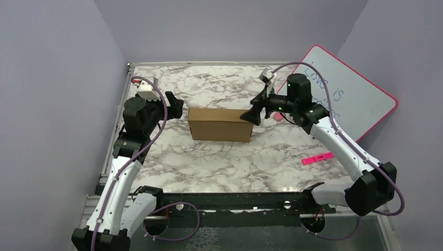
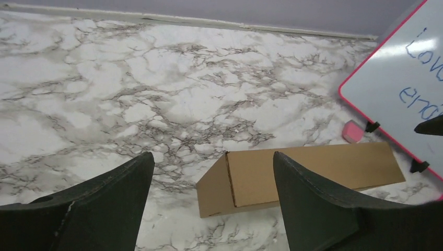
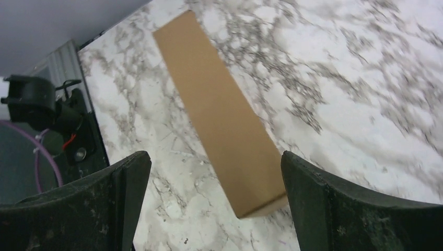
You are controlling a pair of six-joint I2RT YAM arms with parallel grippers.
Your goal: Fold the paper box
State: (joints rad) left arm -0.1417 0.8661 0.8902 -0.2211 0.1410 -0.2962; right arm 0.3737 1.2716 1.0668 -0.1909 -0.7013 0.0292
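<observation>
Looks pretty much done: the paper box (image 1: 220, 124) sits closed on the table (image 1: 219, 162). The left pincer (image 1: 175, 104) and right pincer (image 1: 253, 114) flank it, both spread apart and holding nothing.

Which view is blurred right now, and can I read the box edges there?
Right wrist: the marble table smears toward the right edge, and the paper box edges are soft but readable. Left wrist: box crisp, evenly lit. Top external: even light, no glare, sharp throughout.

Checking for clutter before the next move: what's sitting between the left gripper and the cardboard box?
Nothing. Only bare marble tabletop separates the left gripper from the cardboard box, which shows most clearly in the left wrist view.
</observation>
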